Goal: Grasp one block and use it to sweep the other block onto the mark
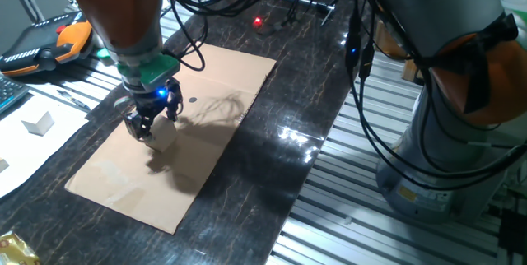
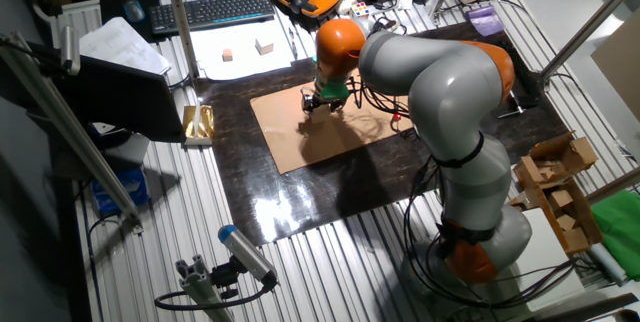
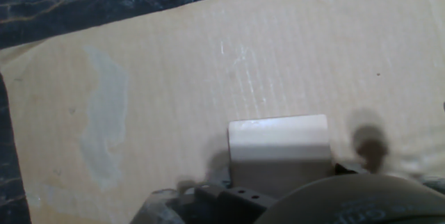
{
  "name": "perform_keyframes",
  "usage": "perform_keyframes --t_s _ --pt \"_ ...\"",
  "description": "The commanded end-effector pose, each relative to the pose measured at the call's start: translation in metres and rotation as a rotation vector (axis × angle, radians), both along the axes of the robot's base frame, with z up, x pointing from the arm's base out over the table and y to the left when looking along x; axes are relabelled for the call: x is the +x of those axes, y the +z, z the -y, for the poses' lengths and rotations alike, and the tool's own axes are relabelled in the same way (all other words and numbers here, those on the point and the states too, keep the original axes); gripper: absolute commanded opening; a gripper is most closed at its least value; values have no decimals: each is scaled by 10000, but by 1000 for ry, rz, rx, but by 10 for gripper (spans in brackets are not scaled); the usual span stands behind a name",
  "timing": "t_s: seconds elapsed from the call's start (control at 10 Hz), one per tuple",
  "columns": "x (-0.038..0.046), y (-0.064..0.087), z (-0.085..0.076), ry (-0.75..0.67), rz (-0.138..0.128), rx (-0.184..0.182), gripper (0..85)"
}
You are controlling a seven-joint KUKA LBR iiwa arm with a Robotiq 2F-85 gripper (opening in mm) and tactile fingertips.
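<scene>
Cardboard sheet (image 1: 206, 117) on dark marble-look table (image 1: 288, 158), tool (image 1: 151, 125) around tan block (image 1: 163, 136), cluttered lab w/ keyboard (image 2: 210, 10).

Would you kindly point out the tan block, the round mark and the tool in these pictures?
tan block (image 3: 279, 144): hand view, middle of its front face.
round mark (image 1: 193, 99): one fixed view, centre of the dark dot on the cardboard.
tool (image 1: 153, 128): one fixed view, midway between the fingertips.

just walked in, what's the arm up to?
The gripper is a little above the cardboard sheet with a light tan block between its fingers; whether it is firmly clamped is hard to tell. The dark dot sits a little beyond it on the sheet. No second block shows on the cardboard.
</scene>
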State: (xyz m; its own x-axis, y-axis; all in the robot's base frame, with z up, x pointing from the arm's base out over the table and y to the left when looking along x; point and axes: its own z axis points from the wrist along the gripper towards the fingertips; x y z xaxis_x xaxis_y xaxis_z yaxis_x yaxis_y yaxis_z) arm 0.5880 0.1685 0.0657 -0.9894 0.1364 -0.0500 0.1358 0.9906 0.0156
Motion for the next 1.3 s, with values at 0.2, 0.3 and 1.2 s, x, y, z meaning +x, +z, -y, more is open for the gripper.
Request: perform_keyframes --t_s 0.2,0.3,1.2 --pt "11 61 27 17 -18 -38 503" --pt "18 115 46 22 -27 -42 483" --pt "-9 540 895 105 -34 -83 353"
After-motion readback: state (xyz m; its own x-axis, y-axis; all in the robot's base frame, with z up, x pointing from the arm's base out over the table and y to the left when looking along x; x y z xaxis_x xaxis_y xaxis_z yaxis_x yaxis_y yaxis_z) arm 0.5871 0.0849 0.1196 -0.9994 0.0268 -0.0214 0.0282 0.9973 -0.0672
